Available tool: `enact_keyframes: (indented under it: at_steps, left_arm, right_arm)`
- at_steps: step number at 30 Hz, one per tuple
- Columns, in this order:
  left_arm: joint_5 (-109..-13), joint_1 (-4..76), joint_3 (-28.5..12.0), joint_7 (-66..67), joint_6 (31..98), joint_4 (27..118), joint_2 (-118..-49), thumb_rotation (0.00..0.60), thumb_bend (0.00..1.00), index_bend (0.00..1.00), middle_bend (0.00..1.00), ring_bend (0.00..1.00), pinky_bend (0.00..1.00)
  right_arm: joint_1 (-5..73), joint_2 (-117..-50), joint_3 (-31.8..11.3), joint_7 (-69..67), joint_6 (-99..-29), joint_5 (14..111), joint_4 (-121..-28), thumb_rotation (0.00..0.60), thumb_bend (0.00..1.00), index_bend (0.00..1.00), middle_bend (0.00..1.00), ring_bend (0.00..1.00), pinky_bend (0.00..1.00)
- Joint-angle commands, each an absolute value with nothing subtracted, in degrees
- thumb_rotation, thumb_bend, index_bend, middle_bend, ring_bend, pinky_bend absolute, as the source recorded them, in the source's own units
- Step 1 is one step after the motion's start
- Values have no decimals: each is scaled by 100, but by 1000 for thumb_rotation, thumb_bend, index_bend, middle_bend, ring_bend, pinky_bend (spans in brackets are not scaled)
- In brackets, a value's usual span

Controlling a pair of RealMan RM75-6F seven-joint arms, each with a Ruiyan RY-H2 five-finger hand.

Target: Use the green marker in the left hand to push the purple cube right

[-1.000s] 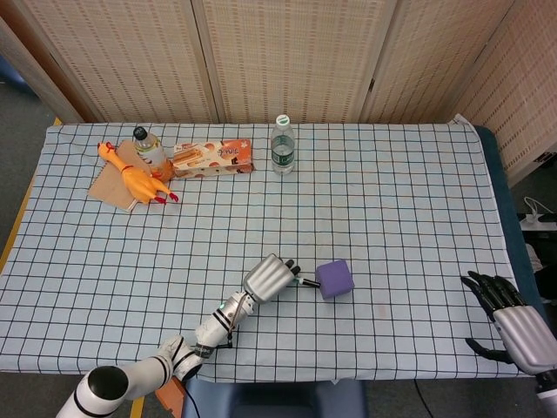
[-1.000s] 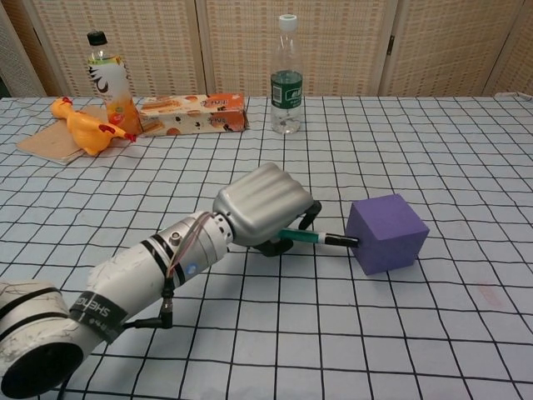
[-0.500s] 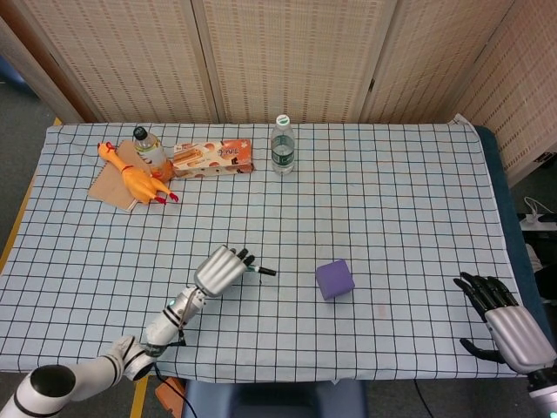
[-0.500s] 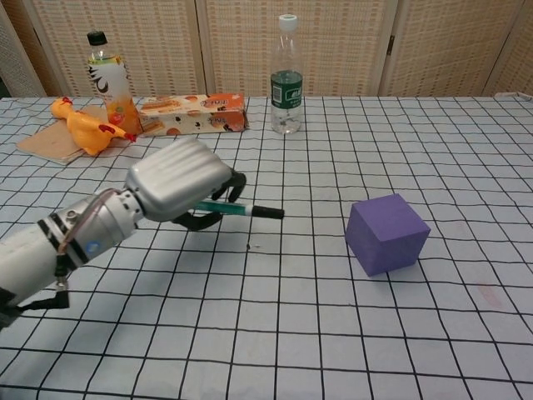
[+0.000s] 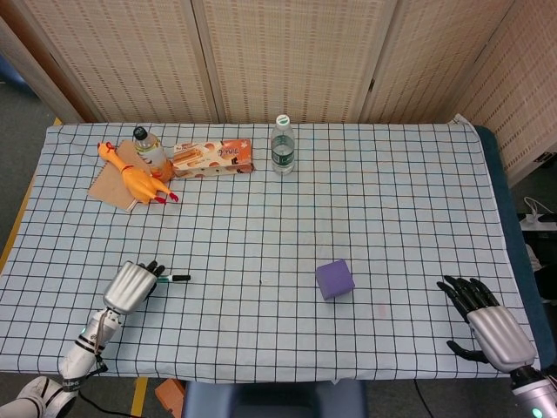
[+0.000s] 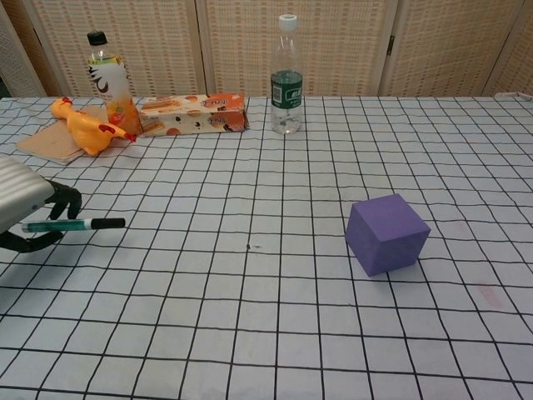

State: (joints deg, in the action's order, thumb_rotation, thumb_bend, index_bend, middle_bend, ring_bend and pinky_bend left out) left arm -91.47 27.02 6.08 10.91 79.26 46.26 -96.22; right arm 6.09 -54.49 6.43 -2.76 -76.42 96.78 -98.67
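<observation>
The purple cube [image 5: 334, 279] [image 6: 386, 233] sits alone on the checked tablecloth, right of centre. My left hand [image 5: 132, 286] [image 6: 25, 202] is far to its left near the table's front left, gripping the green marker [image 5: 172, 278] [image 6: 73, 224]. The marker's black tip points right toward the cube, with a wide gap between them. My right hand [image 5: 486, 319] hovers at the front right corner with its fingers spread and nothing in it; the chest view does not show it.
Along the back stand a clear water bottle [image 5: 282, 144] [image 6: 286, 75], an orange snack box [image 5: 213, 158] [image 6: 192, 114] and a juice bottle [image 5: 148, 150] [image 6: 111, 82]. A yellow rubber chicken [image 5: 135, 178] [image 6: 83, 126] lies on brown paper [image 5: 109, 185] at the back left.
My left hand has pulled back leftward with the marker, from touching the cube's left face to the table's front left. The cube stayed put. The right hand drifted slightly left.
</observation>
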Motion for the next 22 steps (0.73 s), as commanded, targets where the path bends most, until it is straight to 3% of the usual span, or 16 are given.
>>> enact_keyframes:
  at_steps: [1, 9, 17, 19, 22]
  left_arm:
    - [-9169, 2664, 625, 986, 7800, 4458, -9689, 600, 508, 495, 590, 771, 966]
    - [-9228, 2666, 632, 800, 7538, 4327, -9713, 600, 459, 292, 423, 753, 960]
    - [-9435, 2552, 570, 851, 8062, 4886, -9409, 600, 415, 262, 355, 706, 936]
    - [-9414, 2403, 513, 862, 8355, 5388, -9178, 600, 399, 242, 302, 589, 816]
    - [-9363, 2112, 484, 700, 8789, 6408, -8724, 600, 383, 201, 208, 259, 466]
  right_arm:
    - [584, -5468, 650, -231, -7691, 9700, -9888, 600, 114, 0, 0, 0, 0]
    - [521, -5456, 649, -198, -7792, 9664, -9874, 600, 114, 0, 0, 0, 0]
    - [423, -5425, 656, -196, -7984, 9701, -9882, 600, 120, 0, 0, 0, 0]
    - [400, -5424, 653, -203, -8038, 9716, -9874, 600, 120, 0, 0, 0, 0]
    - [380, -5439, 645, -173, -8069, 9712, -9860, 600, 120, 0, 0, 0, 0]
